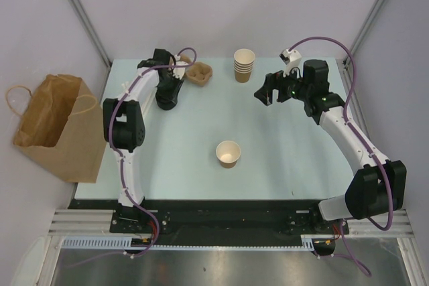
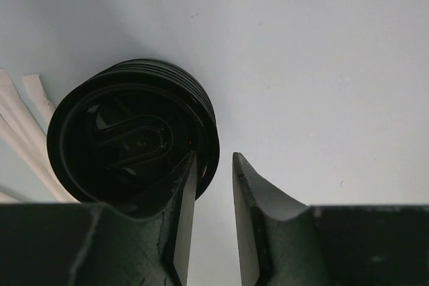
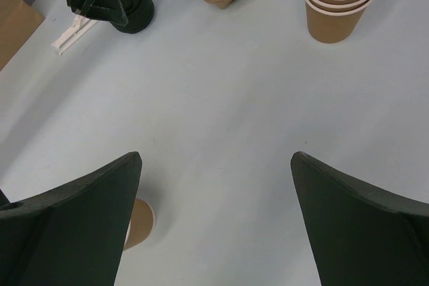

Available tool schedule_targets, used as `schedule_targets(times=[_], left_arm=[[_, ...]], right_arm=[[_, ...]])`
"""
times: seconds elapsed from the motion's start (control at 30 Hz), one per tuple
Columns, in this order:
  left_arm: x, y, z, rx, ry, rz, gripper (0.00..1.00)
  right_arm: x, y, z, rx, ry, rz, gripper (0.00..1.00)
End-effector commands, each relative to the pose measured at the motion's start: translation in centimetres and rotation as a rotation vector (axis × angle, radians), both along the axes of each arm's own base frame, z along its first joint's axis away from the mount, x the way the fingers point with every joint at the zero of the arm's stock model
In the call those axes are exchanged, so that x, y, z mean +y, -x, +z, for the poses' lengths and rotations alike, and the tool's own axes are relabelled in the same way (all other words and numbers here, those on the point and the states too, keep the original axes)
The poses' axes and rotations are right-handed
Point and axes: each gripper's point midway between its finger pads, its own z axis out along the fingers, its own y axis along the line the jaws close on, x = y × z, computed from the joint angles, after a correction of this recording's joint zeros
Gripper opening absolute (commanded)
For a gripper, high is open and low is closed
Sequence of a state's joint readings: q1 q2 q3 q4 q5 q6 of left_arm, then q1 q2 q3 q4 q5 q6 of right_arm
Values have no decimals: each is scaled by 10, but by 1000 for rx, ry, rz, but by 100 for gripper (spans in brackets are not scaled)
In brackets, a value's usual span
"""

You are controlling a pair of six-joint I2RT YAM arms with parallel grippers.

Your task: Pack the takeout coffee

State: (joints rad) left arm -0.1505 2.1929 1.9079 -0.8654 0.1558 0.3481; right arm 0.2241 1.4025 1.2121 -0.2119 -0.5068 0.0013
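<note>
Left end effector (image 2: 213,165), jaws narrowly apart, straddles the rim of the top lid (image 2: 127,132), left of the cup stack (image 1: 244,65). Lidless cup (image 1: 228,153) sits nearside of that stack; right end effector (image 3: 214,162) hangs wide open. Lidding step, I'd say. Next: pinch, lift.

Your top cam looks down on the whole desk (image 1: 281,159). Left wrist cam peers past its fingers (image 2: 171,226), close on the black lids (image 2: 127,132); right wrist cam, farther back, shares them.

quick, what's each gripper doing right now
left gripper: partly open, jaws straddling the rim of the black lid stack, not clamped
right gripper: wide open, holding nothing
</note>
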Motion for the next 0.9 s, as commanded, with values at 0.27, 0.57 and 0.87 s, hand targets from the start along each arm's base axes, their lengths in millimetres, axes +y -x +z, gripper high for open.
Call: schedule_targets(times=[0.27,0.57,0.87], left_arm=[[-6,-18,14,-56,20,8,21],[-4,-18,11,-50,12,12,22],[-7,-17,22,-66,32,12,1]], right_arm=[[0,-8,23,-49,-32,0,100],[-1,-11,23,-54,-40,0,100],[-1,-11,23,-50,-45,-1,100]])
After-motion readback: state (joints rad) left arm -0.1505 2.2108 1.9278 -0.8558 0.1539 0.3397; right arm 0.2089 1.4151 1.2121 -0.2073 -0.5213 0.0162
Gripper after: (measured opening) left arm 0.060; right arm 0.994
